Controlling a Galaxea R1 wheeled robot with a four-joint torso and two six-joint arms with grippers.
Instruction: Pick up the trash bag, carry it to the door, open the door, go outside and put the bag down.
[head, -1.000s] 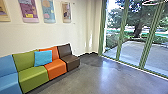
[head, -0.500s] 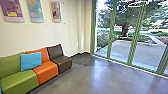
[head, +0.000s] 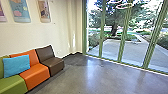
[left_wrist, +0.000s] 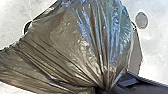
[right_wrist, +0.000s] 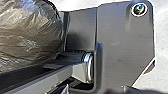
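We see the glass wall (head: 123, 37) ahead and to our right, the seats (head: 51, 63) to our left. Near our base (right_wrist: 120, 50), the bag (left_wrist: 75, 42) runs lengthwise from broad body to gathered neck (left_wrist: 100, 79), which points into our left gripper (left_wrist: 103, 89), its jaws clamped on it; our right gripper's state we cannot tell

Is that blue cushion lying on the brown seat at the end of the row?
No, the blue cushion leans where the green and orange seats meet.
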